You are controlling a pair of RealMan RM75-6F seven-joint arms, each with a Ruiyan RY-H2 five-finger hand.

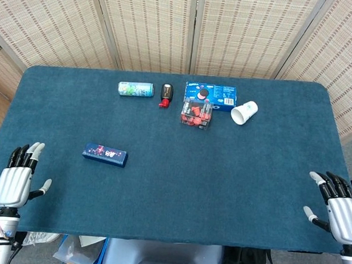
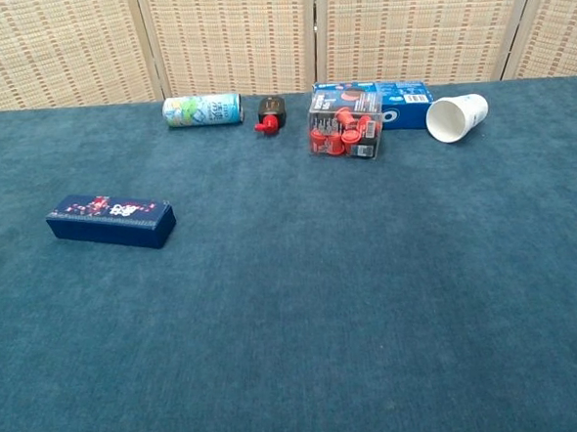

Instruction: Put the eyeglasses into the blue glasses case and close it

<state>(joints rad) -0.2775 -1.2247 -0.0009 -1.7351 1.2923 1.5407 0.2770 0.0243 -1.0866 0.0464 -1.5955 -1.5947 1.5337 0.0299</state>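
Along the far edge of the bench (image 1: 269,173) runs a row: the can (image 1: 135,89) lying on its side at the left, the small bottle (image 1: 165,95) just right of it, then the biscuit box (image 1: 217,93) with the clear tub (image 1: 196,114) touching its front, and the paper cup (image 1: 244,112) tipped over at the right end. Well apart, nearer and to the left, lies the glasses case (image 1: 104,154), closed and alone. The left hand (image 1: 15,181) sits off the near left corner, the right hand (image 1: 339,207) off the near right corner, both apart from everything.

Blue table (image 1: 221,171): glasses case (image 1: 104,154), can (image 1: 135,89), cookie box (image 1: 217,92), clear box (image 1: 196,114), cup (image 1: 243,112).
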